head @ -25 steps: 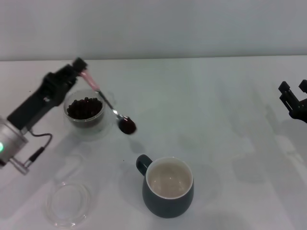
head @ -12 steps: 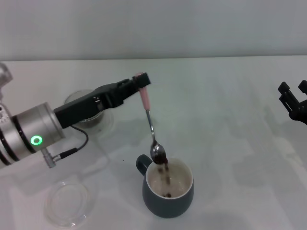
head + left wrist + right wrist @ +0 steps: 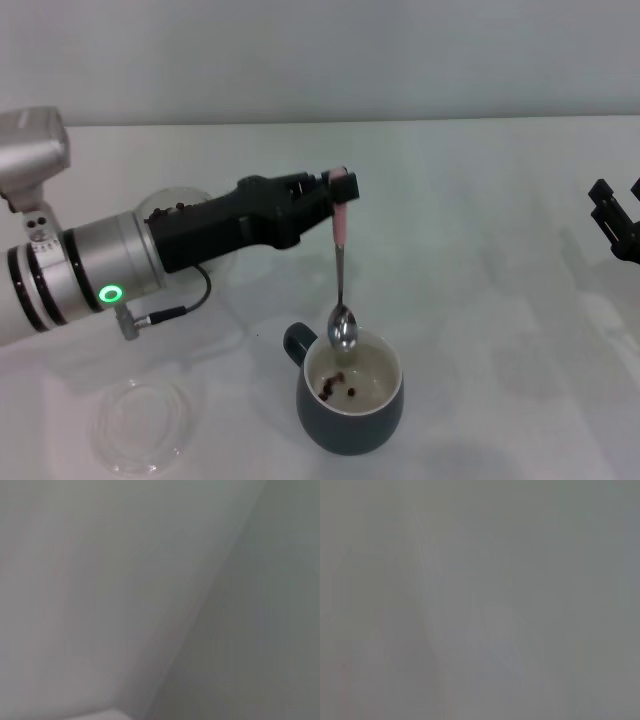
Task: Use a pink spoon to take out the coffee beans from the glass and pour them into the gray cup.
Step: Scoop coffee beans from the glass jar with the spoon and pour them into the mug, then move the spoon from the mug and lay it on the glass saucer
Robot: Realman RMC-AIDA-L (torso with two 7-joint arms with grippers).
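Note:
My left gripper [image 3: 338, 186] is shut on the pink spoon [image 3: 340, 262] by its handle top. The spoon hangs almost straight down, its empty silver bowl just above the rim of the gray cup [image 3: 350, 392]. A few coffee beans [image 3: 334, 383] lie inside the cup on its cream bottom. The glass [image 3: 172, 208] with more beans is mostly hidden behind my left arm; only its rim and a few beans show. My right gripper [image 3: 618, 220] is parked at the right edge, away from everything. Both wrist views show only blank grey.
A flat clear round dish [image 3: 140, 425] lies at the front left, near my left arm's cable. The white table [image 3: 500, 320] runs wide between the cup and my right gripper.
My left arm has swung the spoon from beside the glass to over the gray cup. The spoon turned upright and the beans fell from it into the cup.

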